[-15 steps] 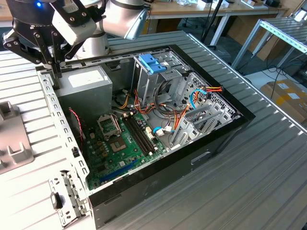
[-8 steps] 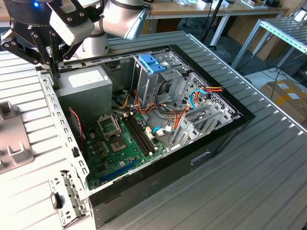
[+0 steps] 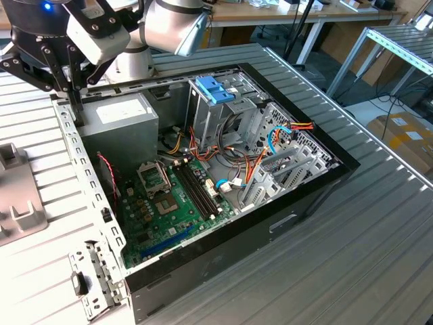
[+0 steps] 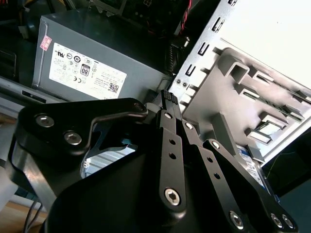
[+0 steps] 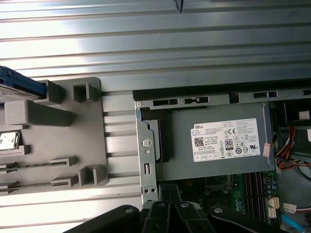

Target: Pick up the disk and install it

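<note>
The disk (image 5: pixel 20 83) lies in a grey moulded holder (image 5: pixel 53 145) on the ribbed table, beside the open computer case; I see its dark blue rail and a strip of silver metal. In the second wrist view a corner of the disk (image 4: pixel 253 166) shows past the holder (image 4: pixel 243 92). My gripper (image 3: pixel 76 101) hangs over the case's rear edge, next to the grey power-supply box (image 3: pixel 122 115). Its black fingers meet at the tips with nothing between them, as both wrist views show (image 4: pixel 167 96) (image 5: pixel 168 194). The gripper is well apart from the disk.
The black case (image 3: pixel 304 196) lies open with a green motherboard (image 3: pixel 169 203), cables and a metal drive cage carrying a pale blue latch (image 3: pixel 215 88). The perforated rear panel (image 3: pixel 74 162) runs along the exterior view's left. Benches and boxes stand behind the table.
</note>
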`<state>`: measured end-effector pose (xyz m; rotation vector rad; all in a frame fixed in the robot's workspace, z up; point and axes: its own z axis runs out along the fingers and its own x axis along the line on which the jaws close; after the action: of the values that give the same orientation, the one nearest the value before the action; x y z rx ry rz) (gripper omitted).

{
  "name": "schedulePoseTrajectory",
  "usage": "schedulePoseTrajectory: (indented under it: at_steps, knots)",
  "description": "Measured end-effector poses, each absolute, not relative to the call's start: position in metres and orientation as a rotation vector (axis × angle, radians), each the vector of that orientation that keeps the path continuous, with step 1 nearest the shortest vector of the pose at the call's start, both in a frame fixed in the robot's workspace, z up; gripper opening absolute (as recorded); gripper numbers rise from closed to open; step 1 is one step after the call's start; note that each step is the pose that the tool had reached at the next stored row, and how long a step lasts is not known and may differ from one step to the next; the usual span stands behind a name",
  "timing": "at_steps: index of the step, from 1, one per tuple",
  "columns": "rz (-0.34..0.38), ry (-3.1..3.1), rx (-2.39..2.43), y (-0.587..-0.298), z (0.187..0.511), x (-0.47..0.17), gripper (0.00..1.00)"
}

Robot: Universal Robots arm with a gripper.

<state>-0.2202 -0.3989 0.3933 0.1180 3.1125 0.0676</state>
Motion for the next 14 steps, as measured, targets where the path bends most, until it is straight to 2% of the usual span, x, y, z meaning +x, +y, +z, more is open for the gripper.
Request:
schedulePoseTrajectory:
  at_steps: [14]
  knots:
    - [0.068,3.112,0.118,-0.3989,0.3931,-0.2244,0.11]
